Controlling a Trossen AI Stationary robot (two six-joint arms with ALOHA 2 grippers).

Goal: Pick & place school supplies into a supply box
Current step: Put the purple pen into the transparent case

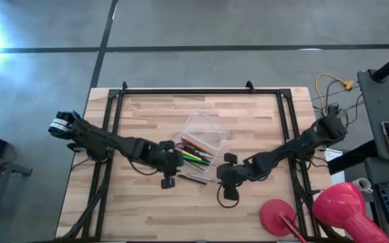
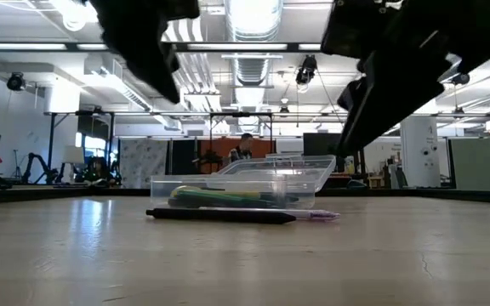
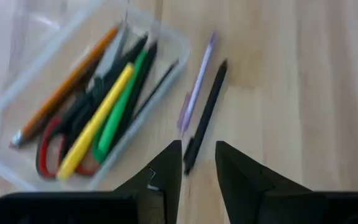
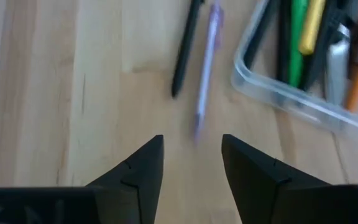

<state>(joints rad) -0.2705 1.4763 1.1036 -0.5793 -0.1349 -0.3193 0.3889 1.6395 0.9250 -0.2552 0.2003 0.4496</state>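
The clear supply box (image 1: 196,154) stands at the table's middle, its open lid (image 1: 206,129) lying behind it. Inside the box (image 3: 17,106) lie an orange pencil (image 3: 67,81), a yellow pen (image 3: 98,121), a green pen (image 3: 123,102), dark pens and red-handled scissors (image 3: 45,146). A dark pen (image 3: 207,112) and a pale lilac pen (image 3: 196,84) lie flat on the table in front of the box (image 2: 236,191). My left gripper (image 3: 197,163) hangs open above the dark pen's end. My right gripper (image 4: 192,146) is open above the wood near the lilac pen (image 4: 205,62).
Pink-red round objects (image 1: 336,206) sit at the table's near right corner, beside cables and equipment off the right edge. A black frame (image 1: 194,91) runs around the table top. Bare wood (image 1: 147,209) lies between the pens and the near edge.
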